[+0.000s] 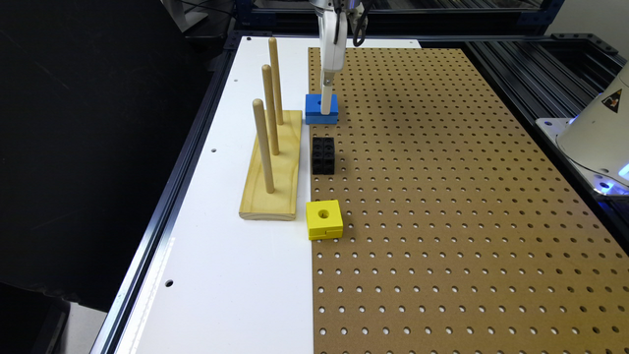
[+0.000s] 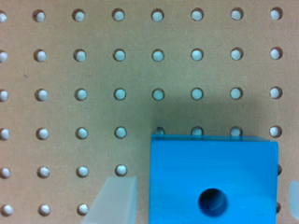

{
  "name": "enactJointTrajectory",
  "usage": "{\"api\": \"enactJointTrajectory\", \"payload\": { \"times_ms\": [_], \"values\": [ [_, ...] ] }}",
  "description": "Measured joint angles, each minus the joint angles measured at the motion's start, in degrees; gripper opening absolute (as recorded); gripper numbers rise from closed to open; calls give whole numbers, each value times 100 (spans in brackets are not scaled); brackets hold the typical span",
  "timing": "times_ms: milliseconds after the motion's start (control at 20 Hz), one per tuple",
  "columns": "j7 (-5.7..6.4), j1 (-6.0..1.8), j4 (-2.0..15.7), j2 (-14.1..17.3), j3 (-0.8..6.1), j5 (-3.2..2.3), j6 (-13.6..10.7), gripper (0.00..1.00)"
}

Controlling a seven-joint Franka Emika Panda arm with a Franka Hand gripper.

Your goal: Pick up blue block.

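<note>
The blue block (image 1: 313, 112) lies flat on the brown pegboard, close to its edge beside the wooden peg stand. In the wrist view the blue block (image 2: 187, 172) shows its round hole in the top face. My gripper (image 1: 326, 107) has come straight down over it. In the wrist view the gripper (image 2: 203, 203) is open and straddles the block: one pale finger (image 2: 114, 200) stands a small gap off one side, and the other finger (image 2: 294, 198) peeks in beside the opposite side. Neither finger touches the block.
A wooden base (image 1: 275, 172) with three upright pegs stands right beside the block, toward the exterior view's left. A black studded cube (image 1: 323, 155) and a yellow block with a hole (image 1: 324, 219) sit nearer the camera. The pegboard (image 1: 442, 196) stretches open toward the exterior view's right.
</note>
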Motion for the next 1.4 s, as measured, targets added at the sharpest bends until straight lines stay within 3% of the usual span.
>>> {"api": "enactJointTrajectory", "payload": {
  "times_ms": [300, 1150, 1250, 1400],
  "values": [
    [0, 0, 23, 432, 0, 0, 358, 100],
    [2, 0, 97, 485, 21, 0, 374, 100],
    [3, 1, 157, 519, 28, 0, 374, 100],
    [24, 6, 475, 713, 63, 0, 340, 100]
  ]
}}
